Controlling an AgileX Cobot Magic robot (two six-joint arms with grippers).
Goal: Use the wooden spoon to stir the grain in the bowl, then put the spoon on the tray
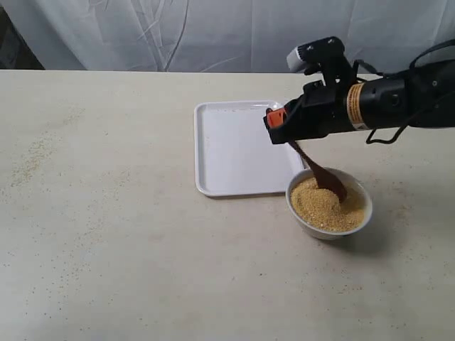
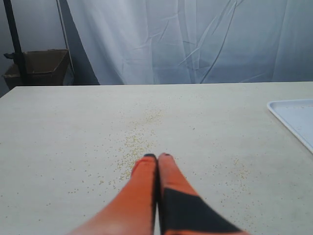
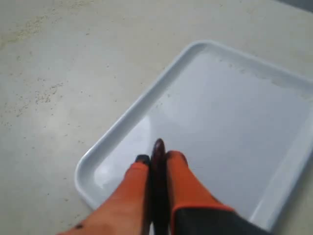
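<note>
The right gripper [image 1: 274,126] pinches the wooden spoon [image 1: 328,181] by its handle end, shaft slanting down and back from the fingertips into the grain [image 1: 320,207] in the bowl [image 1: 307,224], the tray [image 1: 227,153] just ahead beneath them, while the left gripper [image 2: 157,157], pressed together and empty, sits farther off.

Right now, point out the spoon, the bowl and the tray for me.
spoon [image 1: 331,183], exterior view, on its round dark head.
bowl [image 1: 328,234], exterior view, on its front outer wall.
tray [image 1: 234,149], exterior view, on its bare floor.
</note>
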